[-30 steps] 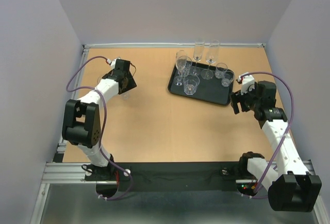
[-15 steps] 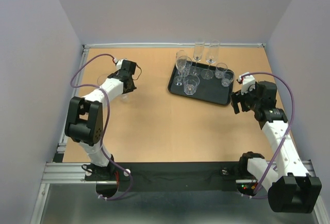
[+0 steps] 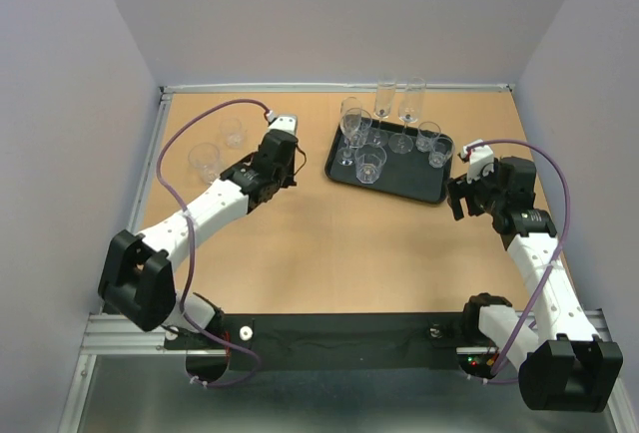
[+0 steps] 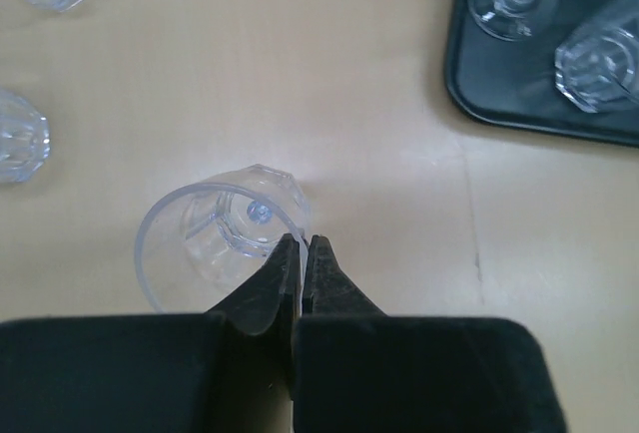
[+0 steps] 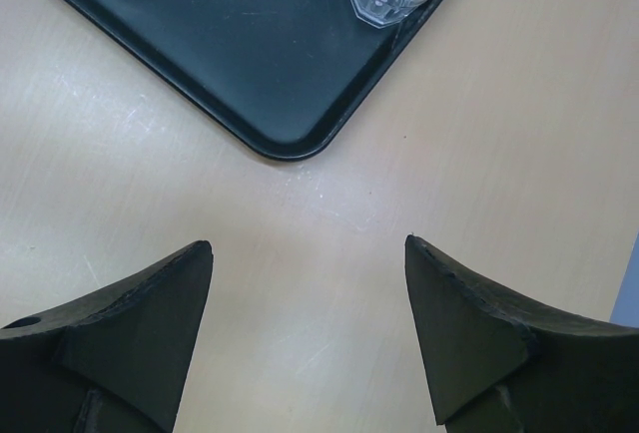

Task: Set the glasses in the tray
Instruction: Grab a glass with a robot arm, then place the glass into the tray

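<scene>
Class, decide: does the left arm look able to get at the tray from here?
Probably yes: only bare table lies between the left fingers, shut on a tumbler, and the tray.

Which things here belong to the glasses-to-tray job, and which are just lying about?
Job: tumbler pinched by left hand; two loose tumblers; tray with glasses; open right hand.
Lying about: black mat, metal rail.

A tan tabletop (image 3: 300,243) fills mid-frame — plain pale-grey walls (image 3: 339,14) close it on three sides. A black strip (image 3: 349,331) and an aluminium rail (image 3: 100,338) cross the bottom.
</scene>
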`<state>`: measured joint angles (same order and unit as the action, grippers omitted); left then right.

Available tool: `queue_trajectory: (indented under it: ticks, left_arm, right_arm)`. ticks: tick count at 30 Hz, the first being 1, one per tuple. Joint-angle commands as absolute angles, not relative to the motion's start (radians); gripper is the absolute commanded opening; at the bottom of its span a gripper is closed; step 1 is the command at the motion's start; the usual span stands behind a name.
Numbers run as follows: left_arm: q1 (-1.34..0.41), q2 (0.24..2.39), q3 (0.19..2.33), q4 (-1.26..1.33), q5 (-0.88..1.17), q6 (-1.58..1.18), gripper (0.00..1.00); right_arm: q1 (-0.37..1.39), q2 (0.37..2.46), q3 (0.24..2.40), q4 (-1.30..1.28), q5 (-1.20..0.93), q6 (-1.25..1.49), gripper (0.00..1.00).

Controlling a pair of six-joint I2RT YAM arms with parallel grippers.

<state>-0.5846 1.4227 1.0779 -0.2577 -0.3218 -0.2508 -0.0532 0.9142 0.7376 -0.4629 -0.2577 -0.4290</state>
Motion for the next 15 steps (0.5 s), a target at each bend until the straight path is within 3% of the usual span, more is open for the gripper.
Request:
queue_trajectory:
  ticks: [1, 15]
  left_arm:
    - [-0.638, 1.348, 1.028, -0.178, -0.275, -0.187, 0.00]
    - [-0.885, 1.264, 0.973, -0.022, -0.247, -0.078, 0.00]
  right_arm:
    - [-0.057, 0.907, 0.729, -0.419, -0.247, -0.420, 0.83]
    - [-0.057, 0.922, 0.726, -0.408, -0.222, -0.411, 0.83]
